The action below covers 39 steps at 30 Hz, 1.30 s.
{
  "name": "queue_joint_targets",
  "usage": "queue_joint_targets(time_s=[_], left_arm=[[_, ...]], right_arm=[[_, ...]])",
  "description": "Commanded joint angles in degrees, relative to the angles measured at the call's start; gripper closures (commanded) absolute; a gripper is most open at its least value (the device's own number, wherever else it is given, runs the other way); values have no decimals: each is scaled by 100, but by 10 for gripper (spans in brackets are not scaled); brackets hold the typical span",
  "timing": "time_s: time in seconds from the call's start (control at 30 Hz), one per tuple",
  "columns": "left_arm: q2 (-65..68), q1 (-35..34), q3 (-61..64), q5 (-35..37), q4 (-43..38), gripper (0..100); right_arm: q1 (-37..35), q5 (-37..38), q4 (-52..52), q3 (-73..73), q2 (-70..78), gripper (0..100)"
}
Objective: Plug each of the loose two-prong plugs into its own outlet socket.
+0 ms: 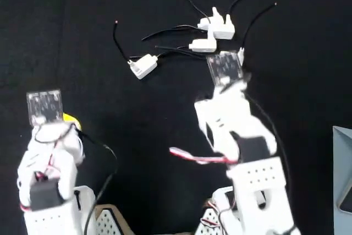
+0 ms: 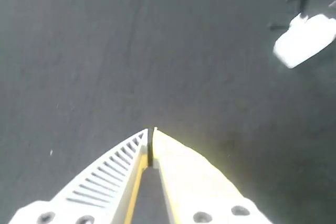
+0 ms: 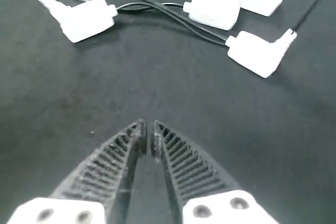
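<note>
Looking down on a black tabletop with two white arms standing side by side at its near edge. Finding the left gripper hanging over bare cloth, white and yellow fingers pressing tip to tip, gripping nothing. Finding the right gripper narrowed to a sliver between black ribbed fingers, likewise gripping nothing, pointing at the plugs and stopping short of them. Seeing a lone plug lying apart from the others, toward the left arm's side, trailing a thin cord. Seeing a middle plug lying just ahead of the right arm, and a far pair of plugs touching each other beyond it, nearer the tabletop's back edge. Noticing an angled plug lying close beside the right arm's front end. Watching the black cords crossing one another between these white bodies. Not managing to tell plug from socket among them, prongs being too small to make out.
</note>
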Motion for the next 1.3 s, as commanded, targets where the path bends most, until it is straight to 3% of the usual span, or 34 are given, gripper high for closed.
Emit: queue_joint_targets(time_s=[0.0,0.43,0.67,0.83,1.03,1.27], left_arm=[[-958,268,356,26,53,971],[-677,312,1903,18,-765,970],[-756,347,2404,18,-1319,970],[-774,637,2396,18,-844,970],[-809,796,2396,18,431,970],[-809,796,2396,18,598,970]], right_arm=[[211,-35,-352,716,-778,986],[264,-35,-325,3486,-3855,986],[264,-334,712,3503,-4637,984],[246,-308,1240,3512,-4514,984],[255,-316,2163,3512,-4514,984],[255,-316,2180,3512,-4549,985]])
